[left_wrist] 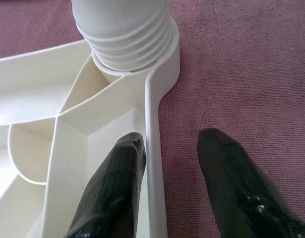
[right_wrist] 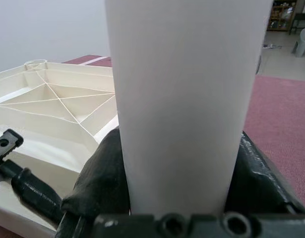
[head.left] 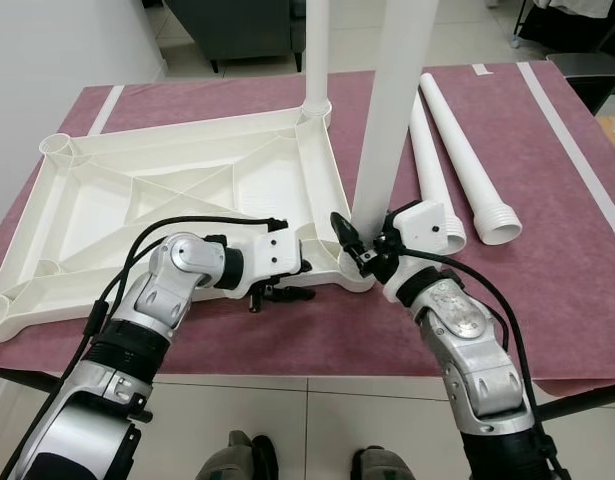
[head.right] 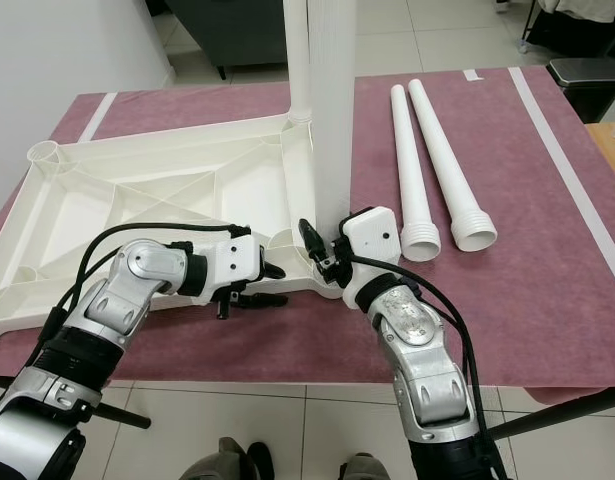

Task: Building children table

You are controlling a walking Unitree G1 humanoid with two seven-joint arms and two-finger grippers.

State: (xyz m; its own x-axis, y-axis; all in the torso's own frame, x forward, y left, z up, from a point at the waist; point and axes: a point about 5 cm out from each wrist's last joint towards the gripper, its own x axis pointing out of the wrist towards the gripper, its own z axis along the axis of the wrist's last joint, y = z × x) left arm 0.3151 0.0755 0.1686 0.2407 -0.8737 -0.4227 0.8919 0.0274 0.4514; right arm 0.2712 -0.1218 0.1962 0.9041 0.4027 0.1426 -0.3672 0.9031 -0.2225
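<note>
The white tabletop [head.left: 187, 190] lies upside down on a maroon mat [head.left: 547, 250]. One white leg [head.left: 317, 50] stands in its far right corner socket. A second leg [head.left: 387, 120] stands upright in the near right corner socket [left_wrist: 167, 64], its threaded end [left_wrist: 125, 34] partly seated. My right gripper [head.left: 365, 245] is shut on this leg just above the socket, with its black fingers [right_wrist: 100, 173] pressed on both sides. My left gripper [head.left: 285, 280] is open, and its fingers [left_wrist: 115, 188] straddle the tabletop's front rim [left_wrist: 154, 148] close to that corner.
Two loose white legs [head.left: 432, 170] [head.left: 472, 165] lie side by side on the mat to the right. The mat's front edge is just below my arms, with tiled floor beyond. A dark sofa [head.left: 237, 25] stands behind, a black bin [head.left: 592, 75] at far right.
</note>
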